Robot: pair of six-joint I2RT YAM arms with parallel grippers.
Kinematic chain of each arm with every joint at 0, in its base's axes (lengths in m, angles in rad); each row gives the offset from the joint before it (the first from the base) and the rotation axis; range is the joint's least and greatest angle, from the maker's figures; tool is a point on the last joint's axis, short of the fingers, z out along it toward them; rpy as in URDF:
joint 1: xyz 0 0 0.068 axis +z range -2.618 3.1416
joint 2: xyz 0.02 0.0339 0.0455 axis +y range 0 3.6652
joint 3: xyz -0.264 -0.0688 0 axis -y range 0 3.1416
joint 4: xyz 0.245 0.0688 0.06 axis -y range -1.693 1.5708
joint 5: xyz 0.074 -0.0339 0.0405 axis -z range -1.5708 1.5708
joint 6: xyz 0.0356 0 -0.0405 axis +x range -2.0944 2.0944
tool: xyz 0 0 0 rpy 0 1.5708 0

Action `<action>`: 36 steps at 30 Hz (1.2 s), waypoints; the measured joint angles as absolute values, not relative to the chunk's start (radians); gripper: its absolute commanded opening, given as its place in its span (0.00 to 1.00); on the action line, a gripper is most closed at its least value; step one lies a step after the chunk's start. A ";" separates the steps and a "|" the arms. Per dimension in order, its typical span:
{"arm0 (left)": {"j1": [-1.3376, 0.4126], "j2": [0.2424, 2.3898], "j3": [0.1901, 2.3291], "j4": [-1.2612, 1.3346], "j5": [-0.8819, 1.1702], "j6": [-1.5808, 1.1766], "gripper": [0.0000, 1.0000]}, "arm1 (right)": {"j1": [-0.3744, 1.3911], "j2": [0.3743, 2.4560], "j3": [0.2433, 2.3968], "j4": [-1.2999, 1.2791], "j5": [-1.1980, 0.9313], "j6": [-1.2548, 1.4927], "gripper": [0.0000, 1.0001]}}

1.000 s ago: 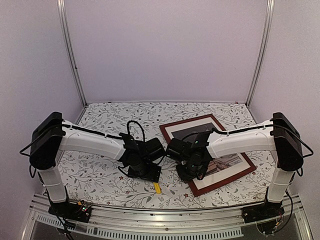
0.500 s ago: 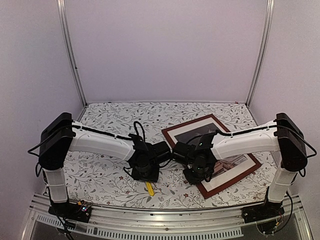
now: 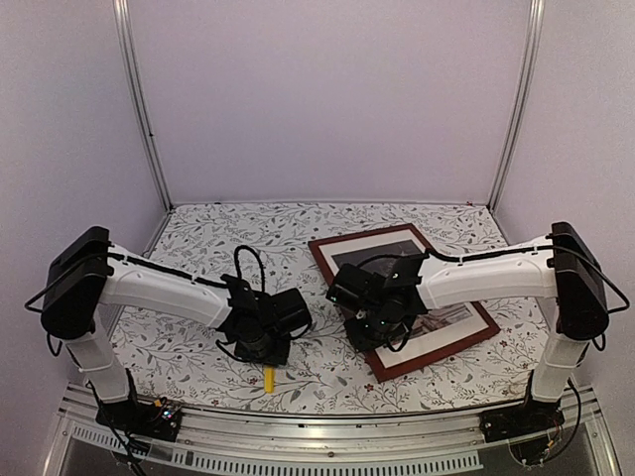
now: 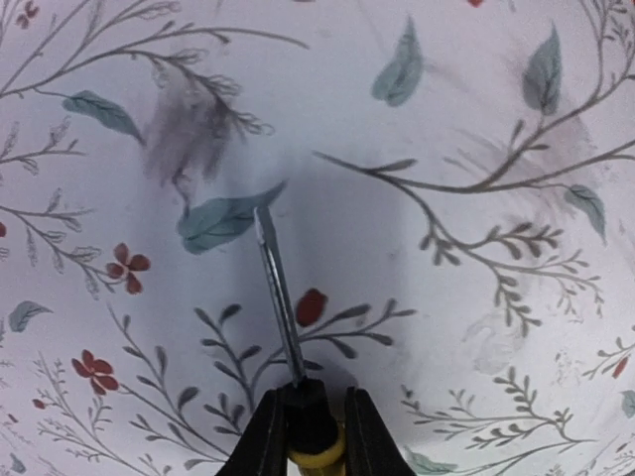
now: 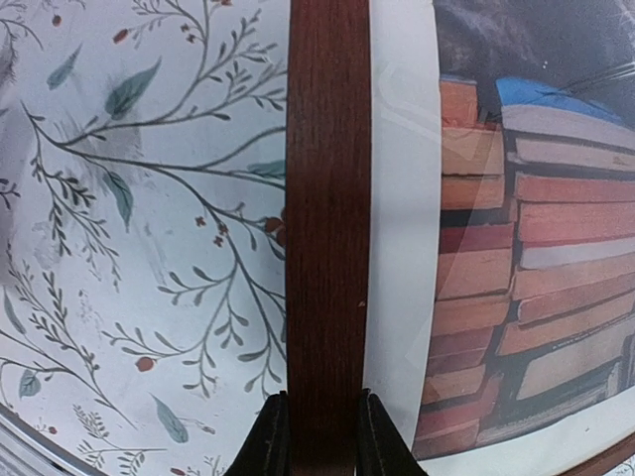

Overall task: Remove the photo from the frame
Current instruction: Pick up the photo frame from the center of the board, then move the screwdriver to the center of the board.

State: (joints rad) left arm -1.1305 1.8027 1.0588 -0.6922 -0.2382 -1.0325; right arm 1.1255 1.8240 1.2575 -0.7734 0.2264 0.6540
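Left gripper (image 4: 311, 402) is clamped on a screwdriver (image 4: 278, 288): its fingers (image 4: 266, 436) pinch the black collar just ahead of the yellow handle. The flat blade points away from the wrist over the floral tablecloth (image 4: 466, 119). Whether the tip touches the cloth I cannot tell. From above, the yellow handle end pokes out toward the near edge of the table.

Right gripper (image 5: 319, 397) is closed across one rail of the frame (image 5: 327, 198), a finger pressed to each side of the dark reddish wood. It holds the side nearest the left arm. The frame lies flat on the cloth in the right half of the table, turned at an angle.

Inside it sits the photo (image 5: 516, 297), its white border hard against the rail and the stacked red-orange books showing, with pale reflections streaked across them.
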 measured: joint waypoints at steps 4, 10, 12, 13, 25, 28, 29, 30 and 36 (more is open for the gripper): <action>-1.017 1.715 0.949 -0.660 -0.253 -0.969 0.11 | 1.125 1.871 1.337 -0.760 0.220 0.650 0.11; -0.826 1.617 0.833 -0.625 -0.294 -0.846 0.11 | 1.125 1.974 1.440 -0.759 0.206 0.629 0.11; -0.789 1.604 0.818 -0.625 -0.308 -0.805 0.11 | 1.125 2.004 1.474 -0.763 0.204 0.627 0.11; -0.778 1.600 0.814 -0.625 -0.313 -0.788 0.11 | 1.125 2.019 1.492 -0.764 0.204 0.627 0.11; -0.606 1.502 0.747 -0.570 -0.291 -0.614 0.23 | 1.118 2.094 1.659 -0.800 0.171 0.603 0.08; -0.601 1.487 0.746 -0.549 -0.265 -0.594 0.28 | 1.118 2.094 1.679 -0.812 0.165 0.602 0.07; -0.600 1.487 0.746 -0.543 -0.256 -0.591 0.29 | 1.118 2.094 1.684 -0.815 0.163 0.602 0.07; -0.599 1.487 0.746 -0.539 -0.248 -0.588 0.31 | 1.118 2.094 1.687 -0.819 0.162 0.601 0.07; -0.591 1.487 0.746 -0.535 -0.221 -0.586 0.36 | 1.118 2.094 1.703 -0.843 0.152 0.602 0.07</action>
